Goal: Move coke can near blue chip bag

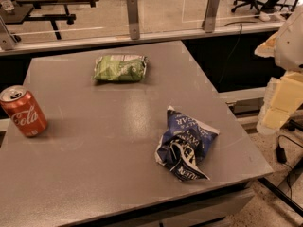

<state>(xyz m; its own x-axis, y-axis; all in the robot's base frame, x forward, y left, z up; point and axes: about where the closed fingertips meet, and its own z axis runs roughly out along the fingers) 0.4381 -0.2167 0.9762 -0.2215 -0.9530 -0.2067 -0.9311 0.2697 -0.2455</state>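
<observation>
1. At the left edge, upright: can (22, 111).
2. Near the right edge, crumpled: blue bag (185, 143); bare tabletop (104, 145) between.
3. Toward the far edge: green bag (120, 67).
4. Beyond the right edge: gripper (278, 103), open and empty.

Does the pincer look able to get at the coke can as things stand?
Likely yes. The pincer hangs beyond the right edge of the table, opposite the coke can, upright at the left edge. Nothing touches the can; the blue chip bag lies between them, passable from above.
</observation>
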